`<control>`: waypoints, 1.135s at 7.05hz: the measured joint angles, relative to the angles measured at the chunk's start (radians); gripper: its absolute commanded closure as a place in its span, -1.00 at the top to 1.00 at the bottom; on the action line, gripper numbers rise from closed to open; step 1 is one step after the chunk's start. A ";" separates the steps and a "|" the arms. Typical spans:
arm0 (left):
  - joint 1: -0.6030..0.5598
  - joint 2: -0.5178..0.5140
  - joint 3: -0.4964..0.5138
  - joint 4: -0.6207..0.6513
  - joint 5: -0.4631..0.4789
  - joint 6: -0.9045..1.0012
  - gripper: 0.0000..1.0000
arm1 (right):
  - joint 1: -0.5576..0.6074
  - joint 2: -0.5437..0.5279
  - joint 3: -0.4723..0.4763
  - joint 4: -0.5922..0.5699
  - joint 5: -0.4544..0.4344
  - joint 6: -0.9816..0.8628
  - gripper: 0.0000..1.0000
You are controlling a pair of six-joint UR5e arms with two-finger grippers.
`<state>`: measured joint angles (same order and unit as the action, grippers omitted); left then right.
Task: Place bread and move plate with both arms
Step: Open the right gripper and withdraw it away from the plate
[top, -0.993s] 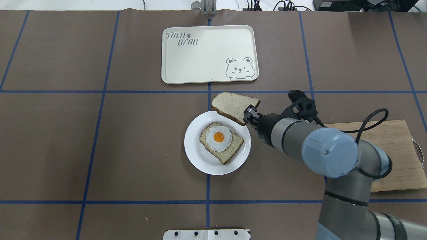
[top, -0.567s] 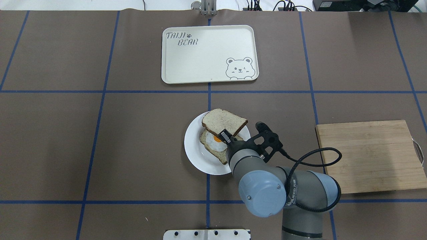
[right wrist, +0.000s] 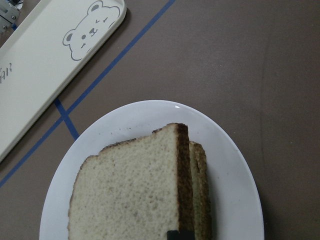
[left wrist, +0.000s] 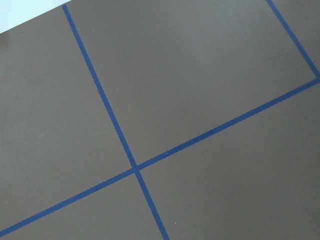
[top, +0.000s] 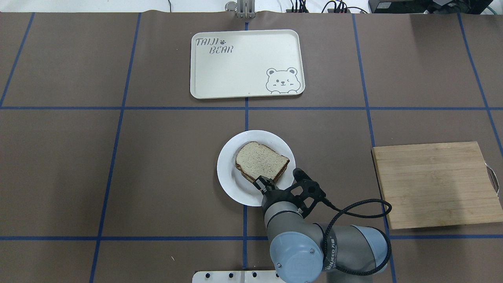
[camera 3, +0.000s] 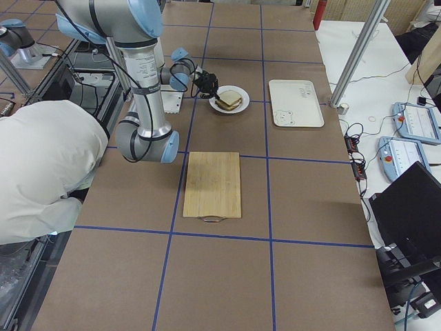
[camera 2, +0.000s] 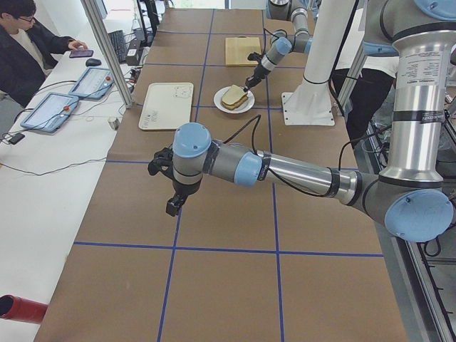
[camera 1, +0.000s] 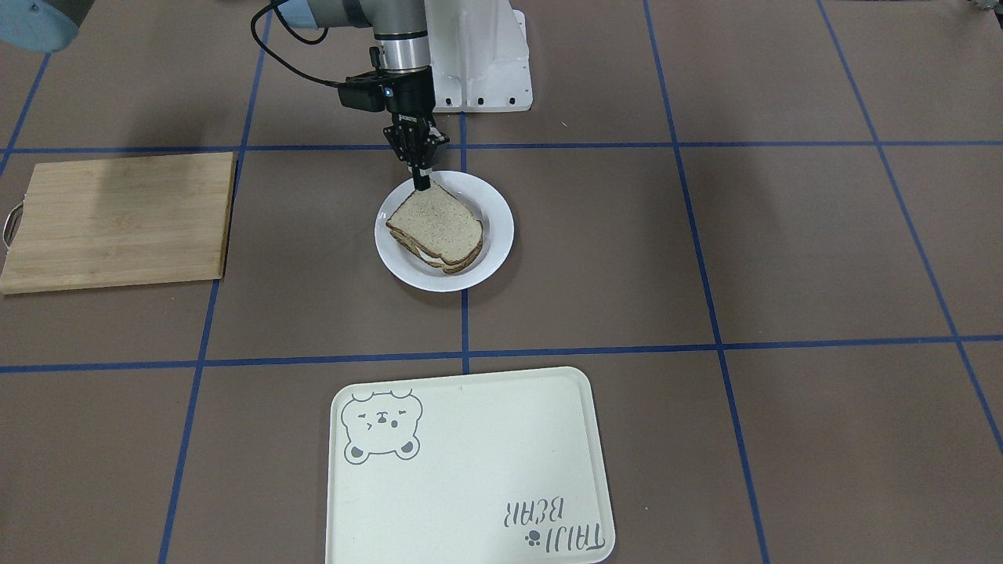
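Covering nearly all of the scene is the brown table (top: 78, 177) with its blue grid lines. The wooden board (top: 434, 184) lies on the robot's right side, and the cream tray (top: 243, 67) lies on the far side, beyond the plate and well apart from it. I think the tray is kept free there as the place where the plate must go later.

The right arm (top: 314, 243) reaches forward from the base to the plate. The left arm (camera 2: 285, 167) is stretched out far to the robot's left, over bare table, probably so that it does not disturb the placing. The left gripper (camera 2: 174, 204) hangs above the table, and I cannot tell whether its fingers are wide or narrow.

The plate (top: 226, 169) stands near the middle of the table. The bread (top: 261, 159) lies on it, on top of a lower slice (right wrist: 201, 200), almost edge to edge.

The right gripper (top: 264, 184) is at the corner of the bread nearest to the robot. Its fingers are narrow and seem to pinch this corner; one fingertip (right wrist: 180, 234) presses on the crust. Holding only the corner lets the slice lie flat. In my judgement the bread is placed, and the release and the plate move remain.
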<state>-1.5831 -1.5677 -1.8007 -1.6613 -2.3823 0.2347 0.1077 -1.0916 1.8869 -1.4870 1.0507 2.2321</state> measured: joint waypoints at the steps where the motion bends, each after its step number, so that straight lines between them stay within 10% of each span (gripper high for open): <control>1: 0.000 0.000 0.000 0.000 0.000 0.000 0.97 | 0.023 0.001 0.009 -0.001 0.013 -0.047 1.00; 8: 0.070 -0.007 -0.033 -0.312 -0.013 -0.285 0.97 | 0.824 -0.135 -0.066 0.002 0.904 -1.127 1.00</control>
<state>-1.5126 -1.5749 -1.8338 -1.9732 -2.3954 -0.0502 0.9320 -1.2270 1.8208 -1.4853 1.9544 1.1049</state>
